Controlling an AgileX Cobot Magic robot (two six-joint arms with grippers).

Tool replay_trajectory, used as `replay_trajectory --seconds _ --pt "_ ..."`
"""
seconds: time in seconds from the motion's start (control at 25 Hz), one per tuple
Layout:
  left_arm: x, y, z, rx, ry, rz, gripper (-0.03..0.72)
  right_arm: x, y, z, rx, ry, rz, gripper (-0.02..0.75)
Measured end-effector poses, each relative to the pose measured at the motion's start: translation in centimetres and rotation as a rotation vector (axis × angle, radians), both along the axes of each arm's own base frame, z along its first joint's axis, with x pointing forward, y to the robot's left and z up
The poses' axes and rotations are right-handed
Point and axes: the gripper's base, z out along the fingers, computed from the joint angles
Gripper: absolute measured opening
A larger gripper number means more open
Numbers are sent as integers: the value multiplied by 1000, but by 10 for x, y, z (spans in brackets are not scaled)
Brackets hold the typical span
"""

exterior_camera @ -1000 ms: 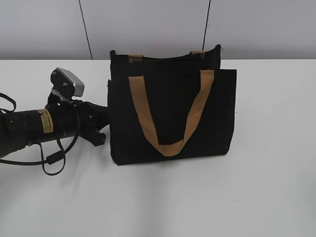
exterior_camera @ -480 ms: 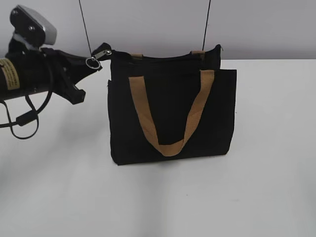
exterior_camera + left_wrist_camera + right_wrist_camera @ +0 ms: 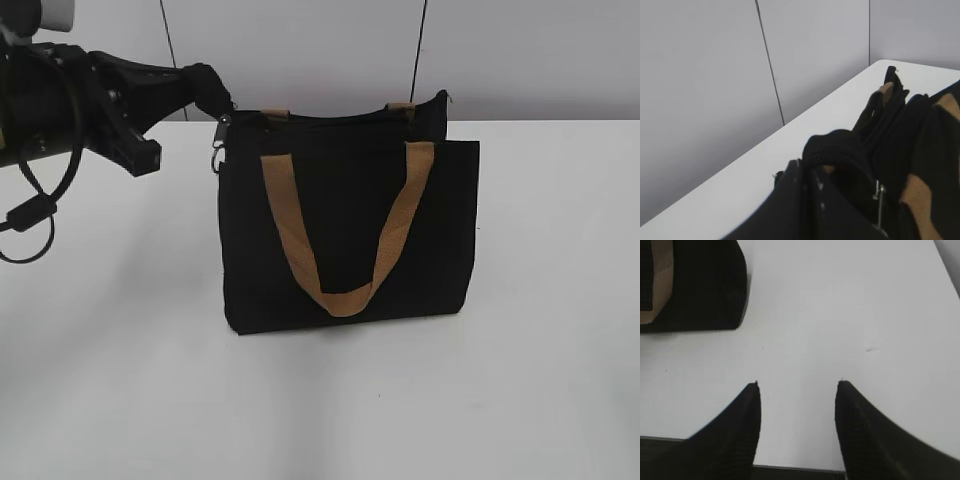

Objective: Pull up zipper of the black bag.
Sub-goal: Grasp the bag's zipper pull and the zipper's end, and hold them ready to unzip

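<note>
Left end effector point(image 3: 205, 88) reached in from the upper left to the top left corner of the black bag point(image 3: 350, 230), which stood upright on the white counter point(image 3: 500, 400) with a tan strap point(image 3: 345, 225) drooping in a loop across its front. Whether its fingers were pinched on anything could not be told: in the exterior view the tip was a dark lump, and in the left wrist view the fingers merged with the black fabric. Right end effector point(image 3: 797, 385) hovered well above bare counter with its fingers spread wide and nothing between them, the bag's lower corner well off to its upper left.

Doing this step well probably meant keeping the pull in line with the zip along the bag's top edge, since a sideways tug would likely tip or drag the light bag; the idle right arm could steady the far side.

Smallest of all, the zipper point(image 3: 218, 152), a silver tab with a ring end, hung at that left corner, just below and slightly right of the left end effector's tip, apparently dangling rather than clamped.
</note>
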Motion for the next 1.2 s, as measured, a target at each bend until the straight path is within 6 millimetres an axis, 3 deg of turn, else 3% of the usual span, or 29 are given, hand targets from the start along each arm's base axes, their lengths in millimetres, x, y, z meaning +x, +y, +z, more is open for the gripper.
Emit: replay_trajectory --seconds 0.12,0.24,0.4,0.6,0.8,1.0,1.2 --pt "-4 -7 1 -1 -2 -26 -8 2 5 1 12 9 52 381" --pt "-8 -11 6 -10 -14 -43 -10 16 9 1 -4 92 126 381" --pt "-9 -10 11 -48 -15 -20 -10 43 17 4 -20 200 248 381" --pt "-8 -10 16 -120 -16 4 -10 79 26 14 -52 91 380 381" --pt "-8 -10 18 -151 -4 13 -10 123 40 10 -71 57 464 381" --pt "-8 -10 18 -162 5 16 -10 170 73 6 -97 82 595 381" --pt "-8 -10 18 -166 8 16 -10 215 120 8 -161 91 744 380"
